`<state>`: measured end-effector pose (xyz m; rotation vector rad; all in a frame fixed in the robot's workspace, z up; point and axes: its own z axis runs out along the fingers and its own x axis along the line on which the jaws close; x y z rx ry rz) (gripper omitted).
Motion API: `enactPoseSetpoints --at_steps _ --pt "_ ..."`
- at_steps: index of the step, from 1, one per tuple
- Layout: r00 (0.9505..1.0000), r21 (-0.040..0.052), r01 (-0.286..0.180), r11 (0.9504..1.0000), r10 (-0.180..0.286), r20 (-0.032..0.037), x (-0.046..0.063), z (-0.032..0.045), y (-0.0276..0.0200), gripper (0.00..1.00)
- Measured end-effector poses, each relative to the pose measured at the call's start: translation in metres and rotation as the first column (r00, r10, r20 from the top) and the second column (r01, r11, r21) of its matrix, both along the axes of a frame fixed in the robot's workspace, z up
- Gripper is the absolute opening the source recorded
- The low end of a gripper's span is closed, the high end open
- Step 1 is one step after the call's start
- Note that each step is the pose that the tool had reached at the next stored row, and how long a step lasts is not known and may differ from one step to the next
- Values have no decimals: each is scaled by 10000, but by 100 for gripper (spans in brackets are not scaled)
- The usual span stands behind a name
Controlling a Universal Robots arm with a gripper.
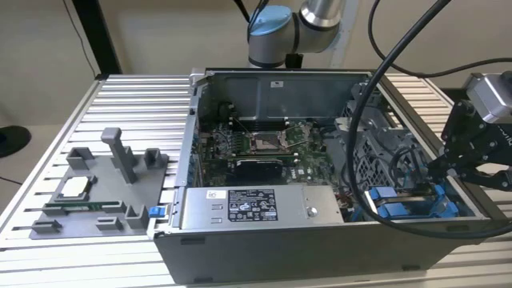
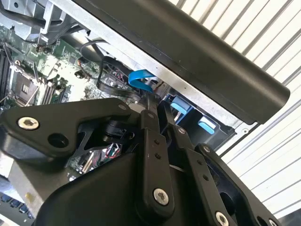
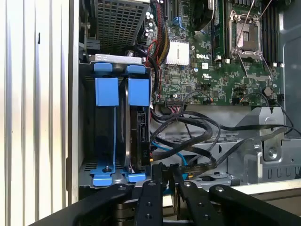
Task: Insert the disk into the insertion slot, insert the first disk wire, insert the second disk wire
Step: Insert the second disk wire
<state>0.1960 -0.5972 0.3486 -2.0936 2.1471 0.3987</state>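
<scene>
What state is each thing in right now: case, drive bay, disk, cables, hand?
Computer case: side open, motherboard exposed.
Insertion slot: blue-tabbed bay at the case's corner, holding the disk.
Disk: seated on edge in the bay.
Black cables: looped loose beside the bay.
Hand: fingers close together above the cables; grip not discernible.

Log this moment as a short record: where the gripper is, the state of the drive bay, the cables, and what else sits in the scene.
gripper: at the open computer case's corner on the exterior view's right, above the bay
insertion slot: grey bay with blue rails and tabs
disk: appears seated on edge in the bay, in the first wrist view
cables: black and blue wires loose beside the bay
power supply: silver box along the case's near wall
fixture tray: grey, on the table on the exterior view's left
</scene>
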Motion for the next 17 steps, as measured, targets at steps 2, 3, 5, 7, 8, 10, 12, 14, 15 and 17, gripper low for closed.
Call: enactPoseSetpoints --at_steps 2,3,5,7,8,10,12,14,15,17 --pt "10000 0 12 10000 -12 0 0 0 2 0" --pt "10000 0 26 10000 -26 0 0 2 3 0" --pt "10000 5 65 10000 -65 0 0 16 9 0" --pt "10000 13 94 10000 -94 -1 -2 47 17 0" --pt "9999 18 102 9999 -102 0 -4 68 22 0" --pt "9999 33 119 9999 -119 0 -7 105 31 0" --pt "9999 60 129 9999 -129 0 -14 141 42 0" --pt "9999 99 133 9999 -133 0 -23 177 54 0" --pt "9999 123 134 9998 -134 0 -30 195 59 0" --pt "9999 156 135 9998 -135 -1 -52 221 71 0"
